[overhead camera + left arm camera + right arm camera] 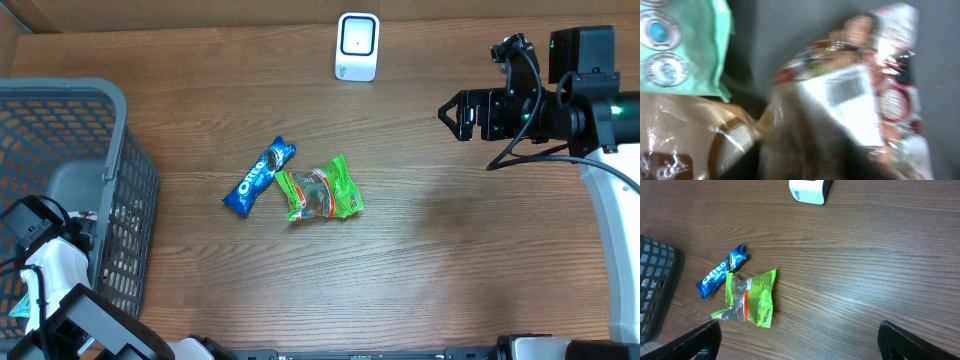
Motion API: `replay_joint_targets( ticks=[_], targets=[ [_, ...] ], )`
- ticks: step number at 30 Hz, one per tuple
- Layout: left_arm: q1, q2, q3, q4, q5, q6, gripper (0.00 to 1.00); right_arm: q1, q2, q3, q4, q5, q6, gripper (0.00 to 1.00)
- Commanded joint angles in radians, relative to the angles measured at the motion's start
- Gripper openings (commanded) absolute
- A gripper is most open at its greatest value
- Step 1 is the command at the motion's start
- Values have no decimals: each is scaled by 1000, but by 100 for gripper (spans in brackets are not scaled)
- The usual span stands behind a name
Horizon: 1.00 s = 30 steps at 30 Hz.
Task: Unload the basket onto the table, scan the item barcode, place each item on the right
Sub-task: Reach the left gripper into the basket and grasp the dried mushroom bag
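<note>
Your left end effector (pixel 62 228) sits in the basket (pixel 122 130) over packets (pixel 850 95); it is partly open. Your right end effector (pixel 451 113) stands wide.

My right gripper (pixel 800 347) hangs, fingers spread wide, over the brown wooden table (pixel 865 265); the blue Oreo packet (pixel 720 272) seemingly touches the crinkly green snack bag (pixel 751 297).

Clear-wrapped packet (pixel 850 100) lies barcode label showing; white scanner (pixel 357 46) stands upright.

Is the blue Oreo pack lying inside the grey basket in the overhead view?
No, the Oreo pack lies on the wooden table next to the green packet, outside the basket.
</note>
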Motion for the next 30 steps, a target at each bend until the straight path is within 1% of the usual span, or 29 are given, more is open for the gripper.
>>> replay_joint_targets(
  ticks=[1, 2, 7, 10, 12, 15, 20, 24, 25, 26, 27, 28, 29, 30],
  targets=[
    [-1, 71, -63, -45, 0, 5, 11, 3, -2, 18, 3, -1, 3, 100],
    [-1, 70, -61, -45, 22, 5, 4, 3, -2, 18, 3, -1, 3, 100],
    [-1, 69, 9, -86, 172, 8, 4, 3, -2, 18, 3, -1, 3, 100],
    [-2, 68, 142, -180, 264, 35, 4, 3, -2, 18, 3, -1, 3, 100],
    [-2, 64, 239, -249, 288, 50, 4, 3, -2, 18, 5, -1, 3, 100],
    [-2, 60, 418, -377, 293, 66, 4, 3, -2, 18, 10, -1, 3, 100],
    [-13, 56, 647, -529, 285, 114, 4, 3, -2, 18, 11, -1, 3, 100],
    [-36, 54, 733, -592, 235, 122, 4, 3, -2, 18, 11, -1, 3, 100],
    [-48, 55, 734, -592, 208, 152, 4, 3, -2, 18, 11, -1, 3, 100],
    [-60, 56, 728, -591, 173, 201, 9, 3, -2, 18, 11, -1, 3, 100],
    [-72, 59, 723, -590, 116, 237, 38, 3, -2, 18, 11, -1, 3, 100],
    [-82, 64, 719, -587, 59, 261, 63, 3, -2, 18, 13, -1, 3, 100],
    [-91, 71, 715, -584, 13, 285, 80, 3, -2, 18, 16, -1, 3, 100],
    [-98, 80, 713, -582, -21, 314, 83, 3, -2, 18, 19, -1, 3, 100]
  ],
)
